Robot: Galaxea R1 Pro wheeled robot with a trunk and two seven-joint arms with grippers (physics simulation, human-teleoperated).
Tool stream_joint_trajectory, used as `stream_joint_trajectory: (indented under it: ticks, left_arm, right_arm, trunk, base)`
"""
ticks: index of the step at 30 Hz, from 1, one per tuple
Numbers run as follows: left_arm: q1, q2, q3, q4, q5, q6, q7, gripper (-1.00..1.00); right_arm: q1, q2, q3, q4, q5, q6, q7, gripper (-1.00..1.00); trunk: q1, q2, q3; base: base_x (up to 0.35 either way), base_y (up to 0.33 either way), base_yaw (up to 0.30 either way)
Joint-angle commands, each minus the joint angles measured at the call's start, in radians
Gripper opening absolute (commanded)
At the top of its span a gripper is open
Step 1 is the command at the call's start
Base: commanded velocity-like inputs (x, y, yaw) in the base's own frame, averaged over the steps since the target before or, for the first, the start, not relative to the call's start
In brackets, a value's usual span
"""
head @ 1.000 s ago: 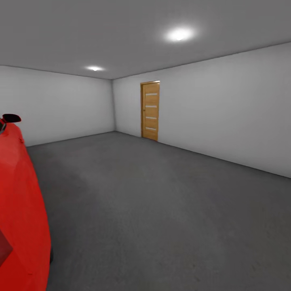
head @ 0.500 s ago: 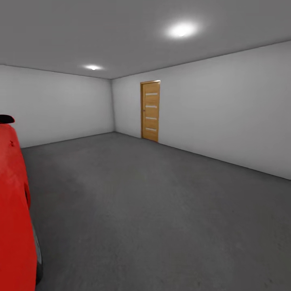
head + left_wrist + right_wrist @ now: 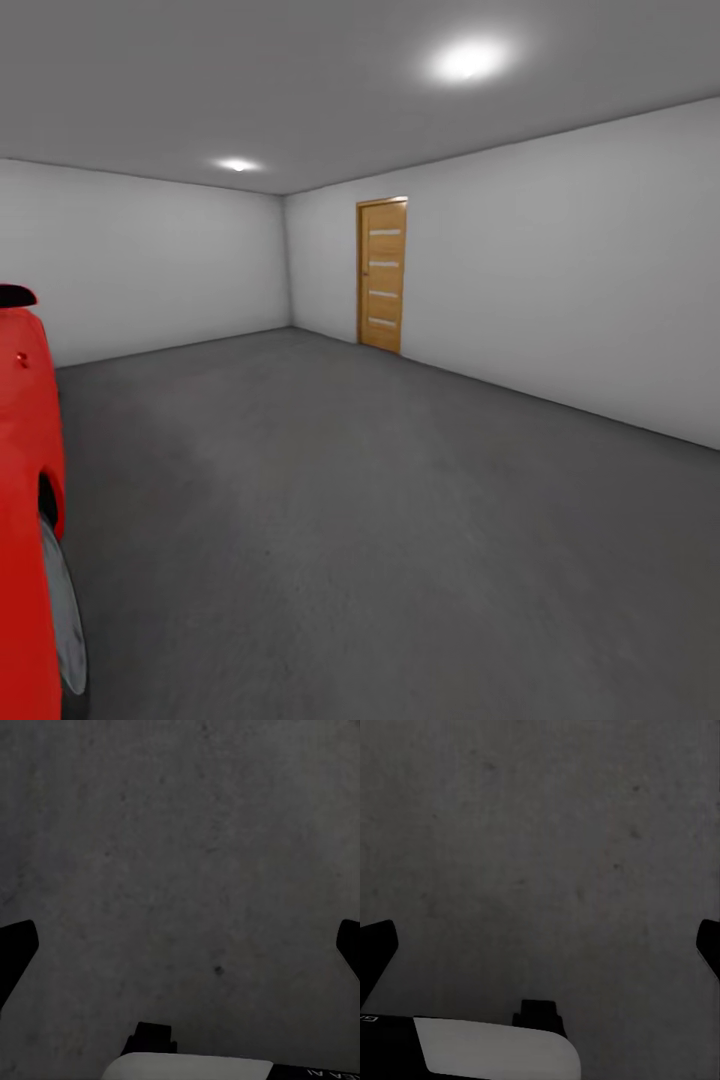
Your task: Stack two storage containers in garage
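Observation:
I am in the garage, a bare room with pale grey walls (image 3: 560,270) and a dark grey concrete floor (image 3: 380,520). The two storage containers and the living room are out of view. My left gripper (image 3: 180,945) hangs open over bare floor (image 3: 180,855), its dark fingertips (image 3: 16,945) far apart with nothing between them. My right gripper (image 3: 540,945) is likewise open above the speckled floor (image 3: 540,847), holding nothing.
A red car (image 3: 25,520) with a grey wheel (image 3: 62,610) stands along the left edge, close to me. A narrow wooden door (image 3: 383,274) is set in the right wall near the far corner. Open floor stretches ahead and to the right.
The whole head view has shifted, so the camera has moved. The red car now takes up less of the left edge and its wheel shows; the door sits slightly further right.

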Motion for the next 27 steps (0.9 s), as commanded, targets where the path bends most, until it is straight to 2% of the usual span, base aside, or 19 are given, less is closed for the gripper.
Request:
stream_joint_trajectory:
  ticks: [1, 16, 27]
  left_arm:
    - [0.000, -0.001, 0.003, -0.001, -0.001, -0.002, 0.001, 1.00]
    - [0.000, -0.001, 0.003, -0.001, -0.001, -0.002, 0.001, 1.00]
    - [0.000, 0.000, 0.003, 0.000, -0.001, -0.002, 0.001, 1.00]
  right_arm:
    - [-0.001, 0.000, 0.000, 0.001, 0.007, -0.003, 0.000, 1.00]
    - [-0.001, 0.000, 0.001, 0.001, 0.007, -0.003, 0.000, 1.00]
    - [-0.001, 0.000, 0.000, 0.001, 0.007, -0.003, 0.000, 1.00]
  trunk:
    - [0.001, 0.000, -0.001]
    - [0.001, 0.000, -0.001]
    - [0.001, 0.000, -0.001]
  base:
    - [0.327, 0.000, 0.229]
    - [0.327, 0.000, 0.234]
    - [0.327, 0.000, 0.022]
